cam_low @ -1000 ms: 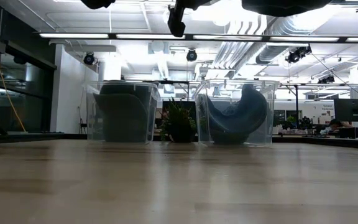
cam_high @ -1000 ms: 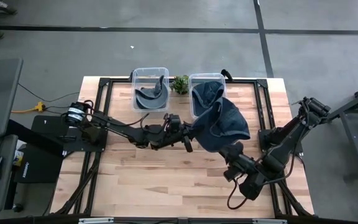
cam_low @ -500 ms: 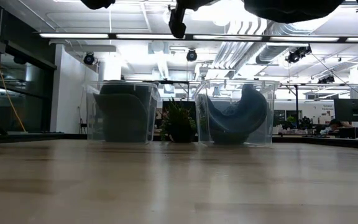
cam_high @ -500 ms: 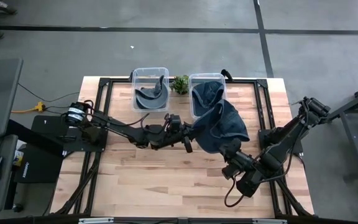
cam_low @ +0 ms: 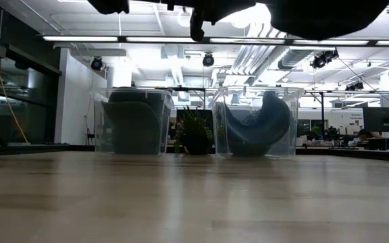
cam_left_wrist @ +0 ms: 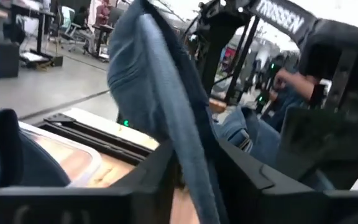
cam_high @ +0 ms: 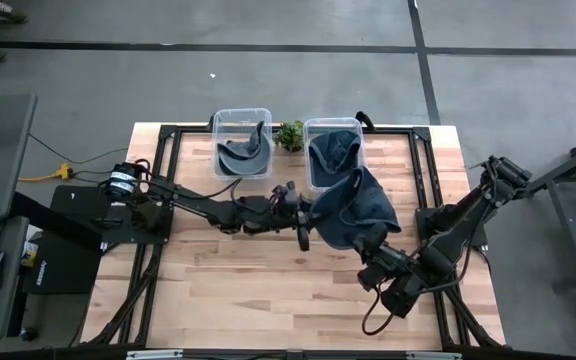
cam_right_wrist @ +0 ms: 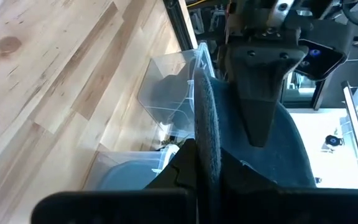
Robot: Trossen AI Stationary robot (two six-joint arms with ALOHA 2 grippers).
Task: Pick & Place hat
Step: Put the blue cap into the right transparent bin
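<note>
A blue hat (cam_high: 363,205) hangs above the middle of the table between my two grippers, clear of the wood. My left gripper (cam_high: 305,222) reaches in level from the table's left, and the hat's left edge stands between its parted fingers (cam_left_wrist: 160,180). At the hat's near edge is my right gripper (cam_high: 366,240), coming from the near right and shut on it. In the low view only the hat's underside (cam_low: 323,17) and a left finger (cam_low: 196,27) show, at the top. My left gripper has a folded strip of the hat's edge (cam_left_wrist: 194,174) between its parted fingers, level from the table's left. A sliver of gap shows beside one finger; I cannot tell whether the other touches the cloth. My right gripper pinches the hat's stiff rim (cam_right_wrist: 205,152) between its two fingers, slanting in from the near right. The rim stands edge-on in the hold and the hat is lifted clear of the table.
Two clear bins stand at the far edge: the left bin (cam_high: 218,140) holds a dark grey hat (cam_high: 240,155), the right bin (cam_high: 310,130) a blue hat (cam_high: 333,150). A small plant (cam_high: 290,135) sits between them. Bare wood lies below and in front of the held hat.
My left gripper has rolled about its own line without leaving its place. My right gripper has closed on the hat's near rim. The hat has drawn in a little and hangs lower in the low view, still clear of the table.
</note>
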